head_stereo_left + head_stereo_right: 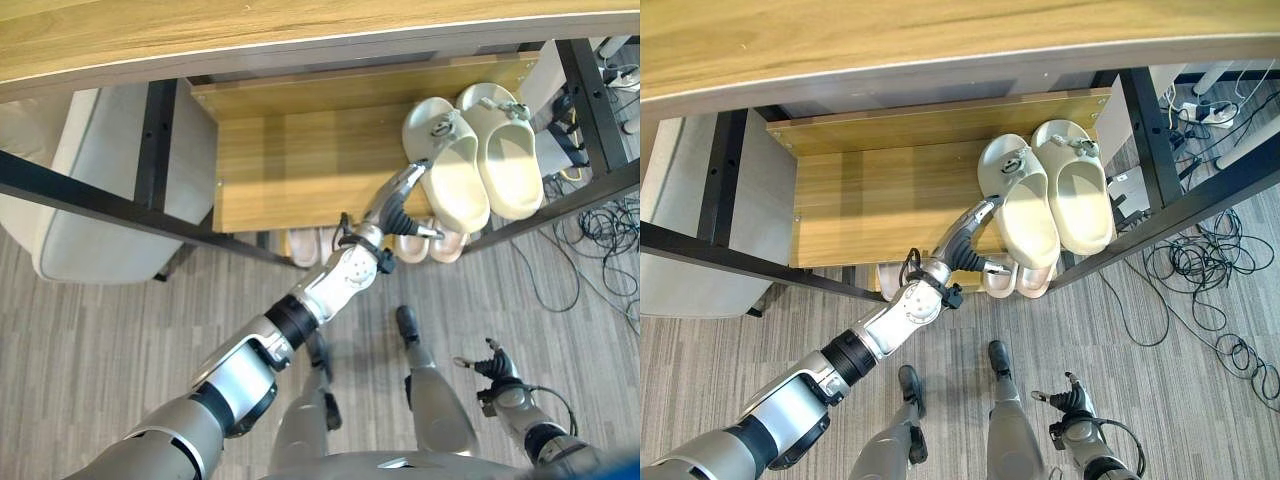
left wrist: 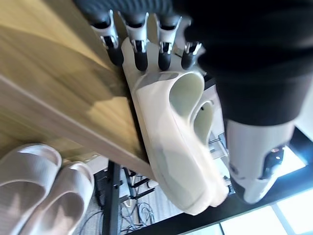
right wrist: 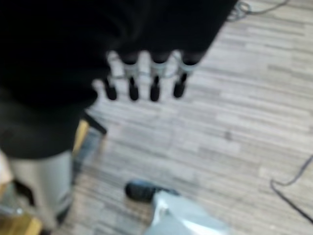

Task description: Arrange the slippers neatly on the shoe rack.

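On the wooden shelf [image 1: 300, 160] of the shoe rack [image 1: 155, 150], under the long table [image 1: 250, 30], two cream slippers lay side by side, touching along their length, at the shelf's right end. Left slipper [image 1: 452, 165] and right slipper [image 1: 510, 150] both had heels toward the shelf's front edge, toes toward the back. Left hand [image 1: 405, 200] reached in from the lower left w/ arm stretched out; it sat just beside the left slipper, at that slipper's left flank near the heel. In the left wrist view the fingers [image 2: 142, 54] were straight, dark tips resting against the slipper's end, thumb held apart – not curled round anything, so hand was loose and held nothing. Below the shelf's front edge, a pinkish pair of slippers [image 1: 430, 243] lay on the lower level, partly hidden by the shelf and the hand. Right hand [image 1: 492, 368] hung low at the lower right over the grey plank floor [image 1: 100, 340], well apart from the rack; in the right wrist view its fingers [image 3: 132, 83] looked relaxed and held nothing. Cables [image 1: 600, 230] lay on the floor right of the rack.
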Motion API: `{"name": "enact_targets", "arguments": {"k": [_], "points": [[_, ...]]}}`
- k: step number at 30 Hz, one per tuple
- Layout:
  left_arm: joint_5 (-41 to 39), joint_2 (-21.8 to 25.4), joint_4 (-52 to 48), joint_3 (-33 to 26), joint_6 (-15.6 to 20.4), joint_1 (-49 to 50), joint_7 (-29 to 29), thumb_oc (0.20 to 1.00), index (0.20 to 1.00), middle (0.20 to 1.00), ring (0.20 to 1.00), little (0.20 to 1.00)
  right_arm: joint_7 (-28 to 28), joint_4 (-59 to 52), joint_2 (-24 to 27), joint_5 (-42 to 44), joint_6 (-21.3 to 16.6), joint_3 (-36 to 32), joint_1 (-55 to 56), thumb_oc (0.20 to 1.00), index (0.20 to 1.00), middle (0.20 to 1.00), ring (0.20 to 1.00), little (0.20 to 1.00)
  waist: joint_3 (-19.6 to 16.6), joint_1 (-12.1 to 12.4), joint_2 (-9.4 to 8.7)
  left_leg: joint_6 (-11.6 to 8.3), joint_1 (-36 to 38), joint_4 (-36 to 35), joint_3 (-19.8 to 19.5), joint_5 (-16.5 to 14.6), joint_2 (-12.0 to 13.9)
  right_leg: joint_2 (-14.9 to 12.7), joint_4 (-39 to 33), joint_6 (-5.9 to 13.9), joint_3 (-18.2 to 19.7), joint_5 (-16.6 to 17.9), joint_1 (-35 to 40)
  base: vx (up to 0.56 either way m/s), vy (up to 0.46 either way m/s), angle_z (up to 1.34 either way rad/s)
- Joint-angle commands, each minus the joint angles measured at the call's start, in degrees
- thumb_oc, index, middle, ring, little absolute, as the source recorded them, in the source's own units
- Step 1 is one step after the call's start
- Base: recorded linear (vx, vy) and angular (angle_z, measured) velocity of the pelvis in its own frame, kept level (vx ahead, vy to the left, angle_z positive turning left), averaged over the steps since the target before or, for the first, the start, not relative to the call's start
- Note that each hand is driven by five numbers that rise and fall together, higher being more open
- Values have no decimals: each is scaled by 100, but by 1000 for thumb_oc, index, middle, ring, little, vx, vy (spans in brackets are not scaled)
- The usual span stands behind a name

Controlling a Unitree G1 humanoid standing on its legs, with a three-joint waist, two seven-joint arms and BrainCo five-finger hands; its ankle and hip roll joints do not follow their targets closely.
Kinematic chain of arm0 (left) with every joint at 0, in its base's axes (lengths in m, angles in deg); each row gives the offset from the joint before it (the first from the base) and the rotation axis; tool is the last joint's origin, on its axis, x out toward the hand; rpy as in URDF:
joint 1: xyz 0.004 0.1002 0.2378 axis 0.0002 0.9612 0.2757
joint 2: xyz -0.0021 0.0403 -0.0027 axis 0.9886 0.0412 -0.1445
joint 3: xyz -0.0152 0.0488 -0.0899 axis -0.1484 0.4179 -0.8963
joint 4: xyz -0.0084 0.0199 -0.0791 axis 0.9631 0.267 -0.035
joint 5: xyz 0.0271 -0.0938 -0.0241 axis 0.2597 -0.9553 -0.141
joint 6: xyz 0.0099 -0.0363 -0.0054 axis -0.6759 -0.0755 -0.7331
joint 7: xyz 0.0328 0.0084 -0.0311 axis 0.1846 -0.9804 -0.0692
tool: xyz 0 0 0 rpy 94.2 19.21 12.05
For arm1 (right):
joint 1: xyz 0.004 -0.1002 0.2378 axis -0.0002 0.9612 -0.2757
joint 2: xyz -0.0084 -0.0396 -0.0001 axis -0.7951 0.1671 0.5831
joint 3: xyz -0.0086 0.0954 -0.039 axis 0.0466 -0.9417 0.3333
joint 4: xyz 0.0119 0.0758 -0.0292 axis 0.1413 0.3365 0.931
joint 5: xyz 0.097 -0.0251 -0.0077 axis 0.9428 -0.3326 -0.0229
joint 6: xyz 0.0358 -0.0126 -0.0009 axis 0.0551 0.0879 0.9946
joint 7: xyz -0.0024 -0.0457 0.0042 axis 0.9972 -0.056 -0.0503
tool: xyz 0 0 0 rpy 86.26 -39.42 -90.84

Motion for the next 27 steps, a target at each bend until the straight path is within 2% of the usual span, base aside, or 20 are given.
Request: {"name": "enact_targets", "arguments": {"k": [1, 5, 12, 23, 27], "points": [[-44, -506, 667, 68, 316, -772, -54, 1000, 1000, 1000, 1000, 1000, 56, 68, 142, 86, -103, 102, 41, 1000, 1000, 1000, 1000, 1000, -134, -76, -53, -443, -306, 20, -374, 206, 536, -278, 309, 403, -217, -318, -158, 0, 0, 0], [12, -469, 907, 26, 261, -774, 1, 1000, 1000, 1000, 1000, 1000, 42, 78, 143, 74, -103, 122, 39, 1000, 1000, 1000, 1000, 1000, -166, -80, -67, -446, -326, 20, -386, 209, 547, -273, 298, 404, -228, -310, -165, 0, 0, 0], [225, -12, 926, -301, 157, -709, 182, 1000, 1000, 1000, 1000, 1000, -6, 142, 137, 35, -62, 61, 122, 1000, 1000, 1000, 1000, 1000, -260, -20, -72, -448, -304, 20, -409, 198, 538, -278, 297, 401, -278, -320, -120, 0, 0, 0], [186, 654, 26, -707, 203, -171, 59, 1000, 1000, 1000, 1000, 1000, -97, 130, 37, -56, 39, -92, 227, 1000, 1000, 1000, 1000, 1000, -403, 121, -67, -438, -170, 20, -459, 147, 495, -302, 290, 403, -371, -365, 111, 14, 16, 5], [37, 957, -555, -912, 314, 373, -149, 1000, 1000, 1000, 1000, 1000, -115, 78, -3, -107, 83, -181, 273, 1000, 1000, 1000, 1000, 1000, -472, 231, -107, -424, -59, 20, -487, 120, 463, -308, 289, 398, -453, -402, 308, 19, 15, 7]]}}
